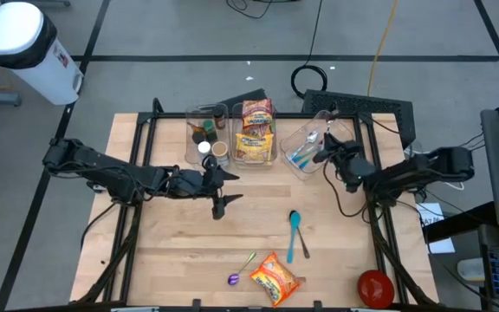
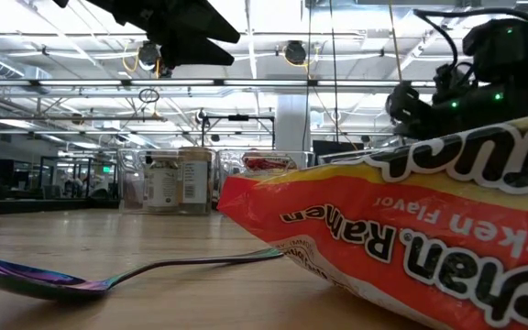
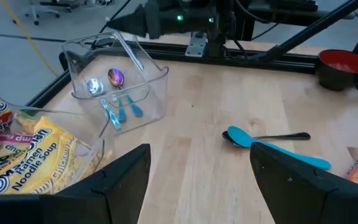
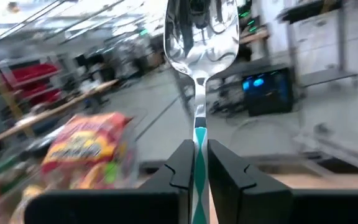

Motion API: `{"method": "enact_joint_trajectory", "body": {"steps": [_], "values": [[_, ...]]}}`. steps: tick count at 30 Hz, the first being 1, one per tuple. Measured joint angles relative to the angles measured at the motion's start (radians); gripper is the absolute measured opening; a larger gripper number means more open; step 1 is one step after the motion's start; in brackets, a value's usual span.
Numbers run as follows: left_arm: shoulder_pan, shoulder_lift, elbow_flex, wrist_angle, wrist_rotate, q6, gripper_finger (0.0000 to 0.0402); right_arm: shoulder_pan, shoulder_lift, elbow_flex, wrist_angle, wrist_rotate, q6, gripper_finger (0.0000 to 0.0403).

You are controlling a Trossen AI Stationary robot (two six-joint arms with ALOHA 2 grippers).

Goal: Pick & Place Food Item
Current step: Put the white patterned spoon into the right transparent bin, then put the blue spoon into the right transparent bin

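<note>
Two grippers work mid-table. Left gripper (image 1: 221,192) hangs wide, empty. Right gripper (image 4: 196,163) pinches a spoon (image 4: 201,38) above the far utensil bin (image 1: 308,147).

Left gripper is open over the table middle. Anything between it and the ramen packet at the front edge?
Nothing visible. The left gripper hangs open above bare table. The ramen packet lies ahead near the front edge; the purple spoon sits just beside it, the blue spoon off the line.

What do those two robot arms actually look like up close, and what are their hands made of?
Both arms are dark, jointed and slim, with black cables trailing along them. Each ends in a pincer: the left pincer has two broad, flat black fingers; the right pincer has the same. Small green lights glow on the right arm.
</note>
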Motion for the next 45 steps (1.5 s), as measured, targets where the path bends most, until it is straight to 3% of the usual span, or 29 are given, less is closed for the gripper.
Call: {"method": "enact_joint_trajectory", "body": {"steps": [7,22,26,30,37,42,45], "values": [[0.0,0.0,0.0,0.001,0.0,0.001,0.0282,0.001,0.078,0.0,0.017,-0.144,0.05,0.0037],[0.0,0.0,0.0,-0.008,0.0,0.0,0.0282,0.001,0.078,0.001,0.074,-0.178,0.036,0.0169],[0.0,0.0,0.0,-0.008,0.001,0.0,0.0282,0.001,0.078,0.001,0.152,-0.297,-0.027,0.0177],[0.0,0.0,0.0,-0.008,0.001,-0.007,0.0282,0.01,0.078,0.001,0.299,-0.514,-0.063,0.0178],[0.0,0.0,0.0,-0.013,0.009,-0.055,0.0282,0.075,0.021,0.052,0.196,-0.895,-0.058,0.0178],[0.0,0.001,0.0,-0.024,0.037,-0.101,0.0282,0.192,0.016,0.112,0.045,-0.933,-0.083,0.0178],[-0.003,0.023,0.0,-0.025,0.173,-0.133,0.0282,0.242,0.017,0.142,-0.054,-0.933,-0.092,0.0178]]}}
